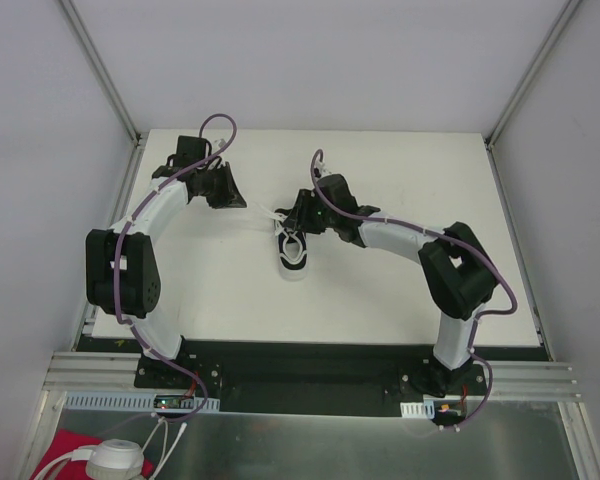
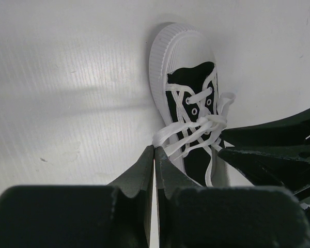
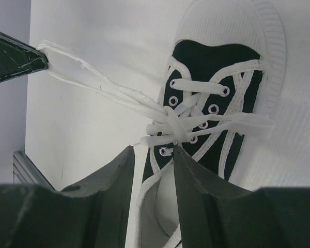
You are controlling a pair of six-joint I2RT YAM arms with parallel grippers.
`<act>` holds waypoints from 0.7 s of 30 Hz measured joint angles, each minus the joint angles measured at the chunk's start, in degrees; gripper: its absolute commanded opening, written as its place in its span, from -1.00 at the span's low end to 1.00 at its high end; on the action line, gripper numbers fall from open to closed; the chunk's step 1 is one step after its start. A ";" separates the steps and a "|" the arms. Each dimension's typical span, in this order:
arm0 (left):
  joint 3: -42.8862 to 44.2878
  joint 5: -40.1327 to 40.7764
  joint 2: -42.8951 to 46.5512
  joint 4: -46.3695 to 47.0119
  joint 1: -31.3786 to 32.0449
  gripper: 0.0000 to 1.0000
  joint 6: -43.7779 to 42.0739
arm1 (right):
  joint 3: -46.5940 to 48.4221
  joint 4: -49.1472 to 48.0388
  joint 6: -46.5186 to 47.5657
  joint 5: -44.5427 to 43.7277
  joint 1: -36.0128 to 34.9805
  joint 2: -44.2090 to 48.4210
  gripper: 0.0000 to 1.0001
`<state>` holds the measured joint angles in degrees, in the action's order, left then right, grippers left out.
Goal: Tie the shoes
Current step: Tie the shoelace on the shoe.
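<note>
The small black sneaker (image 1: 294, 258) with white sole lies mid-table, also in the left wrist view (image 2: 188, 90) and the right wrist view (image 3: 217, 72). Its white laces (image 3: 173, 124) are crossed in a knot over the tongue. My left gripper (image 1: 244, 202) is shut on a lace loop (image 2: 164, 135), pulled taut out to the shoe's left; its fingertips (image 2: 154, 149) are pressed together, and its tip (image 3: 20, 58) shows in the right wrist view. My right gripper (image 1: 298, 214) is open just behind the knot, its tips (image 3: 153, 150) astride the shoe's collar, with a lace end between them.
The white table (image 1: 380, 290) carries only the shoe. Grey enclosure walls and metal posts (image 1: 100, 65) stand around it. The right gripper's fingers (image 2: 271, 150) lie close beside the left gripper's, over the shoe's heel.
</note>
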<state>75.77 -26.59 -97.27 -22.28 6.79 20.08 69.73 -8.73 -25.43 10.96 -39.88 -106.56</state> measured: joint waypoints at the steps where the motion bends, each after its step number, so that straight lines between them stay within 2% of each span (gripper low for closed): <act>1: 0.00 -0.02 -0.02 0.02 0.00 -1.00 0.00 | 0.00 0.00 -0.07 0.00 -0.04 -0.13 -0.22; 21: -0.02 -0.04 0.00 0.15 0.00 -1.00 0.00 | 1.11 0.00 -1.44 -0.68 -0.50 -1.99 -0.25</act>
<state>75.75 -26.63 -97.27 -22.13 6.79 20.08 70.85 -8.73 -26.87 10.28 -40.38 -108.55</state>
